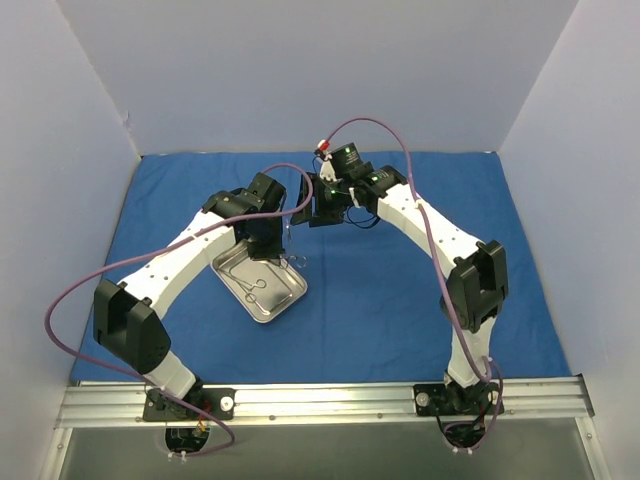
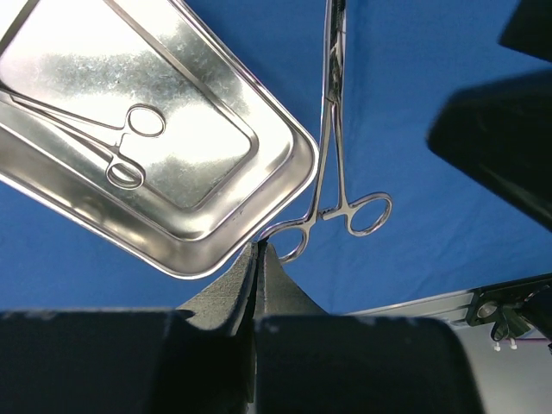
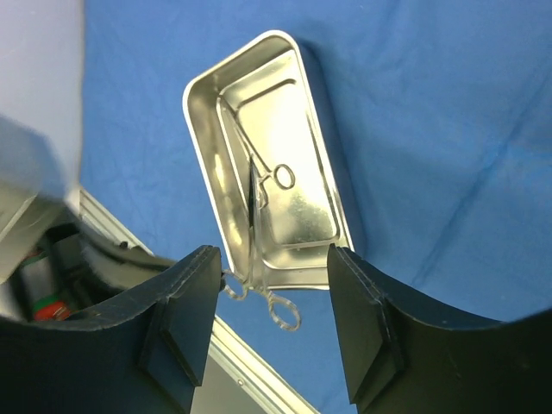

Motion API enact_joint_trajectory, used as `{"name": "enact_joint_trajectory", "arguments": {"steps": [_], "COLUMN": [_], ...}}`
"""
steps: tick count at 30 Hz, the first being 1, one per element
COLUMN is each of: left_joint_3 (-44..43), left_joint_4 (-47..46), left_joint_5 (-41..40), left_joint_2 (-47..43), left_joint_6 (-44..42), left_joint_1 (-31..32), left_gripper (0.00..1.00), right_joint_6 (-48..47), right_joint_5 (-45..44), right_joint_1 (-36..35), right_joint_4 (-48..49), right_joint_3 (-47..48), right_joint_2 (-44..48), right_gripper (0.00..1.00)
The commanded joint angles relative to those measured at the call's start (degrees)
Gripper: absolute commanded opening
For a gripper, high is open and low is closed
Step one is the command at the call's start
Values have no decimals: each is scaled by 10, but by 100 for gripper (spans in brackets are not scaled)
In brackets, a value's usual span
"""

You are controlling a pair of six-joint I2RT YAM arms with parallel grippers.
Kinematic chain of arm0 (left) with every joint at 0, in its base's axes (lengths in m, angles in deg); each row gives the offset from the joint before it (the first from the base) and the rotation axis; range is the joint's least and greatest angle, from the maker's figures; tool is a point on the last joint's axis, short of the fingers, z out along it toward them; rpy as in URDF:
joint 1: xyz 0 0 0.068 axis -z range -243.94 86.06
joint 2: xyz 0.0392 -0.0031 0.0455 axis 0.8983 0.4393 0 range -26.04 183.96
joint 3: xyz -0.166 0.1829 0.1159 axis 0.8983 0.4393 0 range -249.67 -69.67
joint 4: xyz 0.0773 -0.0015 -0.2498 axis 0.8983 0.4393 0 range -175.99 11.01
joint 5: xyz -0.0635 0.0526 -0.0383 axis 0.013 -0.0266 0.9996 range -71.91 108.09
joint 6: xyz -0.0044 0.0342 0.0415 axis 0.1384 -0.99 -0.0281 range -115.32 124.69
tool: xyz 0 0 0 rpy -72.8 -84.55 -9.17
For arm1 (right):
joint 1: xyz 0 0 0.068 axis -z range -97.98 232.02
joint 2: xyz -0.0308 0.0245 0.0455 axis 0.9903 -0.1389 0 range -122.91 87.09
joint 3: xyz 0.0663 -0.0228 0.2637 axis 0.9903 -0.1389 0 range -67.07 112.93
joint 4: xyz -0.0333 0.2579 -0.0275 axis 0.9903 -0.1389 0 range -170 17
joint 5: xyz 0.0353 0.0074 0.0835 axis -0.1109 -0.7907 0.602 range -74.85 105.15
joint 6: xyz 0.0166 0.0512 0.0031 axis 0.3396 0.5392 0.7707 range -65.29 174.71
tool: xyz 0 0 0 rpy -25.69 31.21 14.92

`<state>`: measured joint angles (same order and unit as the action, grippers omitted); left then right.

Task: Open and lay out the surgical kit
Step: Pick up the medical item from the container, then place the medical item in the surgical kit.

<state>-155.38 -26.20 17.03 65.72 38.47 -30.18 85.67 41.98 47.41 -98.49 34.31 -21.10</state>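
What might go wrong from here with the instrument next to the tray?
The left gripper seems to pinch the forceps by one ring only; they may swing or slip out.
They hang close to the steel tray rim and might catch it, shifting the tray and the second instrument inside.
The open right gripper hovers nearby; the arms might bump.

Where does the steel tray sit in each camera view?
Top external: steel tray just left of centre, lower half.
Left wrist: upper left, cut off by the top and left edges.
Right wrist: upper centre, whole tray visible.
Shared landmark: the ring-handled instrument lying inside it.
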Motion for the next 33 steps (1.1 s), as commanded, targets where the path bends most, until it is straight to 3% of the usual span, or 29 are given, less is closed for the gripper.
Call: {"name": "enact_joint_trajectory", "arguments": {"steps": [1, 18, 25, 26, 31, 33], "left_joint_3": [-30, -32, -41, -43, -44, -36], "left_joint_4": [-20, -29, -35, -34, -47, -59], "left_joint_5": [11, 34, 41, 41, 52, 69], "left_joint_2": [3, -1, 3, 5, 10, 11], "left_joint_6": [-10, -14, -21, -24, -32, -32], "left_joint_1": [-3, -8, -10, -11, -19, -29], "left_gripper": [2, 2, 2, 2, 2, 2], "right_joint_6": [9, 15, 24, 24, 27, 30], "right_joint_5": [6, 62, 69, 71, 74, 62], "right_joint_1": [-7, -18, -20, -21, -20, -20], "right_joint_4": [-12, 16, 16, 18, 28, 27], "right_joint_3": [14, 15, 21, 22, 22, 25], "right_joint_2": [-18, -53, -70, -72, -77, -77], "right_gripper": [52, 50, 42, 39, 0, 0]}}
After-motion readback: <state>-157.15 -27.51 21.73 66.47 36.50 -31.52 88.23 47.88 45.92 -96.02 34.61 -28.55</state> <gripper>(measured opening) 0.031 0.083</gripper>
